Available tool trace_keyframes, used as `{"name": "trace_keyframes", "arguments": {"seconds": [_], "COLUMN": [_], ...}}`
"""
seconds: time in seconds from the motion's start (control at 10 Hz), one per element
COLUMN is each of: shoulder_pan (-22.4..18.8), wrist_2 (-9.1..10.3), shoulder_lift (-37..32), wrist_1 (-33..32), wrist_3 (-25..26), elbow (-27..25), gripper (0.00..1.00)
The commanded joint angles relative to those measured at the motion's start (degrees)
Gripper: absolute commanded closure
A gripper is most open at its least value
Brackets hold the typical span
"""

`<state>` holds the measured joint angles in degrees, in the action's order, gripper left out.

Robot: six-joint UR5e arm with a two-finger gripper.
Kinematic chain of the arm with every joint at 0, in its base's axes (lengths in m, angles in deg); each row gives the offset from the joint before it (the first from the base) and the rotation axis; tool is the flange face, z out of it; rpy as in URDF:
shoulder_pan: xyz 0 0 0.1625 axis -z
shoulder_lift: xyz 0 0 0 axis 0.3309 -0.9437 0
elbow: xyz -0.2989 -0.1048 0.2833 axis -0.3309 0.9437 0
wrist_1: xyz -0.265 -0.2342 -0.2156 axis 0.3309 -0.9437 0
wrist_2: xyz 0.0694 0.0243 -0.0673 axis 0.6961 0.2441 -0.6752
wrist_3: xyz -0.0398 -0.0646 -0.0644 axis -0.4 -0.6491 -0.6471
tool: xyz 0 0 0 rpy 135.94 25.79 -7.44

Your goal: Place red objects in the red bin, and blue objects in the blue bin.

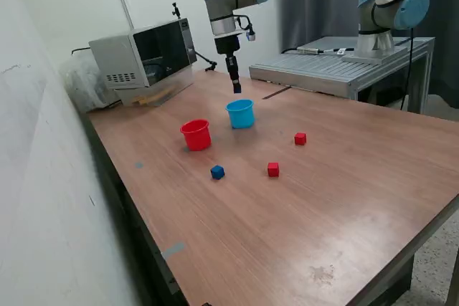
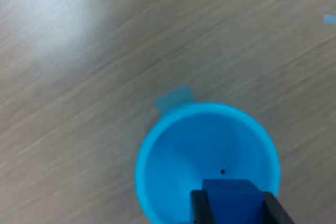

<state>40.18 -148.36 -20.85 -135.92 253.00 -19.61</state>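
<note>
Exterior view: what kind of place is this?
Likely a robotics lab: a wooden table with a robot arm on a metal bench, a microwave, and sorting props like the blue cup.

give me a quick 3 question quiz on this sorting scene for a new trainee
1. True or false: the gripper holds a blue cube over the light blue cup.
2. How many cubes lie loose on the table in the exterior view?
3. Which cup stands nearer the microwave: A the red cup, B the light blue cup?

Key
1. True; the wrist view shows the cube between the jaws, above the cup's opening.
2. Three: one blue cube, two red cubes.
3. A.
</note>
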Motion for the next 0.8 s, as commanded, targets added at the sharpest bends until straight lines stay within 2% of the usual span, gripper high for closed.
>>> {"name": "trace_keyframes", "arguments": {"seconds": [0.0, 0.3, 0.4, 0.5, 0.7], "shoulder_pan": [0.06, -0.29, -1.07, -3.87, -10.01], "wrist_2": [0.13, 0.04, 0.22, 0.04, 0.22], "shoulder_lift": [1.57, 1.75, 1.66, 1.49, 0.17], "wrist_1": [-0.07, 0.02, 0.45, 0.89, 2.47], "wrist_3": [-0.16, -0.51, -2.86, -7.15, -11.04], "elbow": [0.03, 0.29, 0.64, 0.73, 0.38], "gripper": [0.00, 0.00, 0.00, 0.00, 0.00]}}
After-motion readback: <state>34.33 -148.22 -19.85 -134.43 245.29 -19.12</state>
